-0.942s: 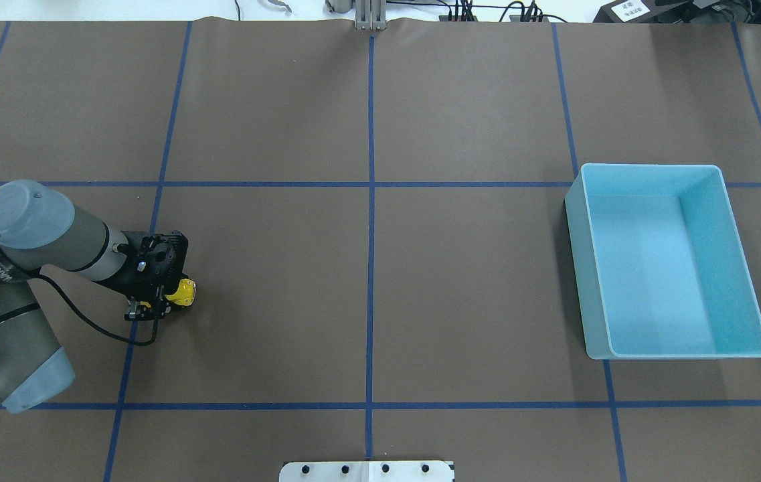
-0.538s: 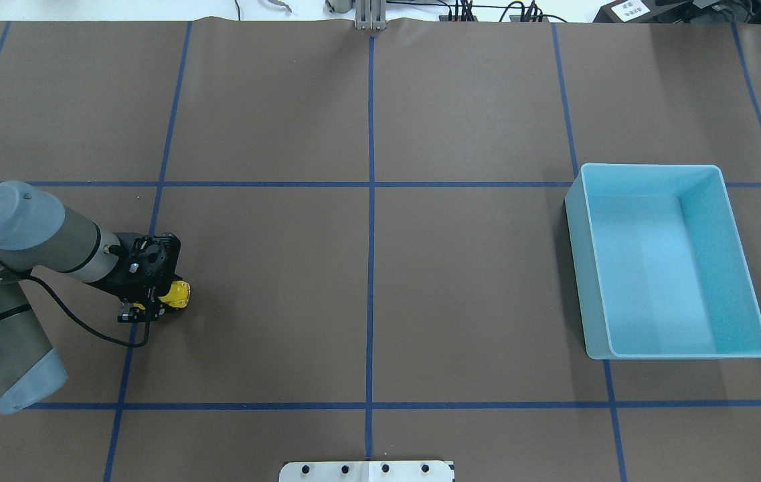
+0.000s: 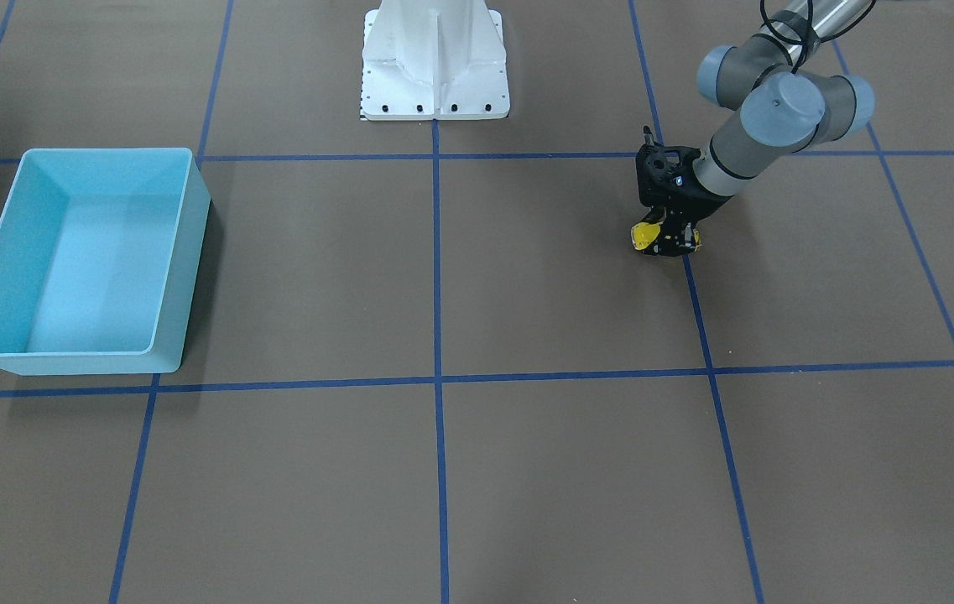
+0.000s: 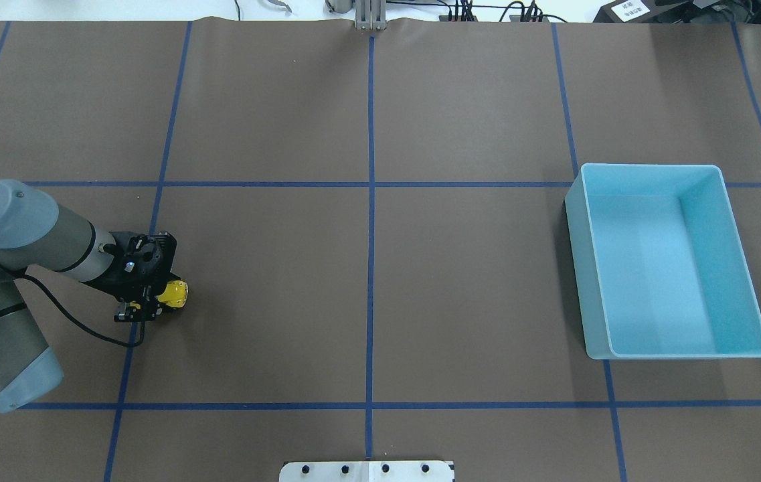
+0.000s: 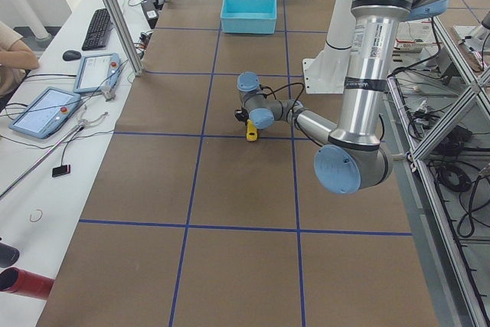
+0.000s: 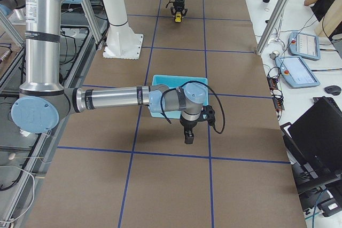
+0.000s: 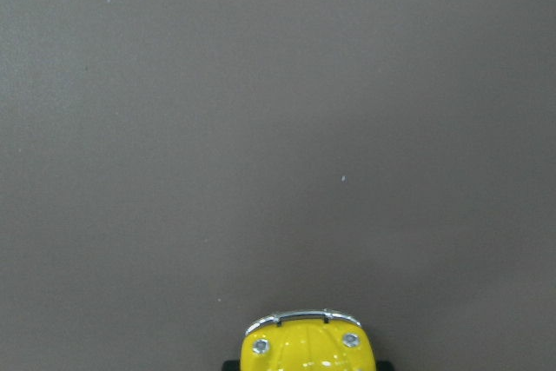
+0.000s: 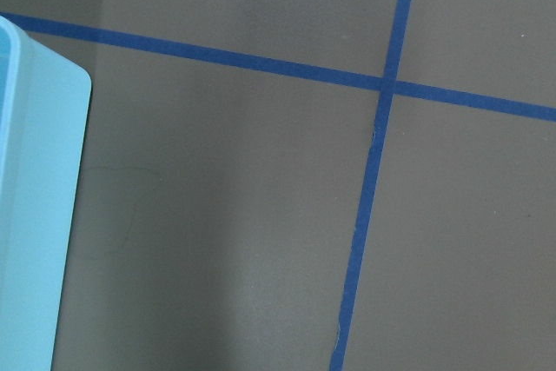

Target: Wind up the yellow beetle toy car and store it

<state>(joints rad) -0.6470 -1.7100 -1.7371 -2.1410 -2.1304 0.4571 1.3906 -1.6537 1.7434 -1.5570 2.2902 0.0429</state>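
While my left tool [image 4: 152,302] clamps the glossy, rounded yellow beetle toy car [image 4: 174,293], well apart from the smooth blue bin [image 4: 575,268], I cannot tell how my right tool [image 6: 188,139] stands.

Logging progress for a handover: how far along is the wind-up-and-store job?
Done: the left gripper is clamped on the yellow beetle toy car, low on the table. In hand: the wind-up, apparently. Left: carrying it to the light blue bin, which holds nothing yet.
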